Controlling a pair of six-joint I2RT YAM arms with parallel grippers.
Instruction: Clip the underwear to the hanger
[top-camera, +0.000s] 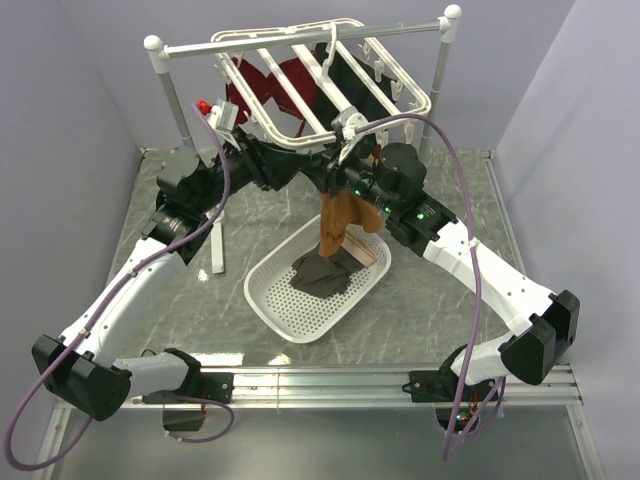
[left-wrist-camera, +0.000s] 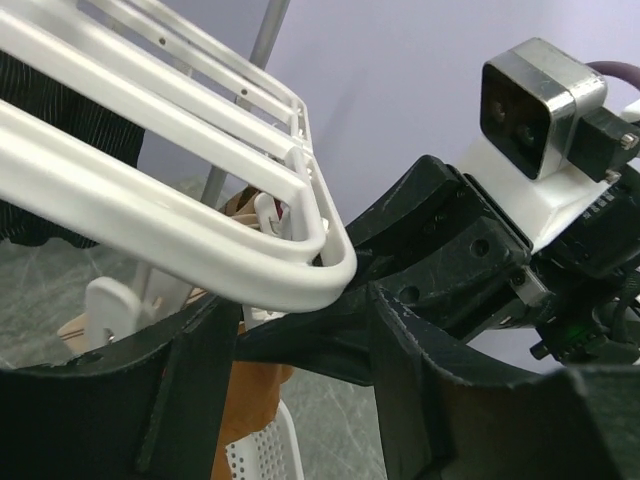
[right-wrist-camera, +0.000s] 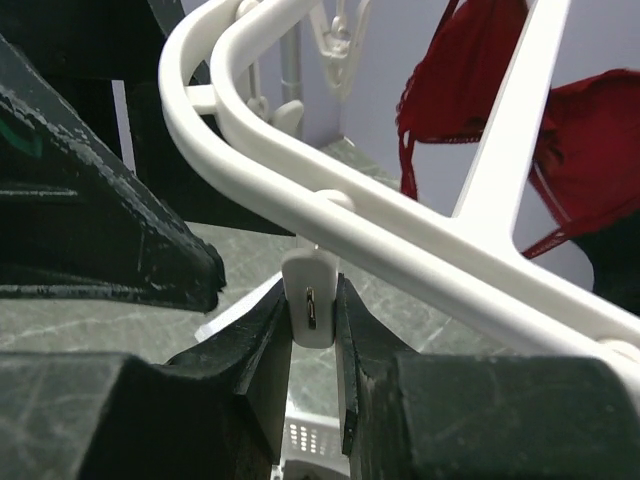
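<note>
Black fingers (right-wrist-camera: 262, 355) of the right gripper (right-wrist-camera: 314, 335) press against both sides of a small white plastic clip (right-wrist-camera: 313, 295) that dangles from the hanger (right-wrist-camera: 420, 240), and we see them closed on it. The left gripper (left-wrist-camera: 300, 330) stands with its scuffed, rough-cast fingers (left-wrist-camera: 130, 420) apart just under the hanger's rounded near corner, pinching nothing we can make out. Beneath everything lies the table (top-camera: 200, 300), a grey surface veined like marble. Over it the hanger, a rectangular frame of smooth, glossy white plastic with parallel cross bars, hooks onto a grey metal rail (top-camera: 190, 47) capped with white balls. On the table sits an oblong white basket (top-camera: 290, 310) with perforated walls, holding a crumpled dark grey garment (top-camera: 325, 272) and a pale striped piece (top-camera: 367, 250). A dark red garment (top-camera: 248, 98) with thin straps hangs from the frame's far side. The underwear (top-camera: 338, 215), soft rust-brown cloth, hangs in limp folds below the near corner where both grippers meet, its lower end above the basket; whether a clip holds it, we cannot tell.
</note>
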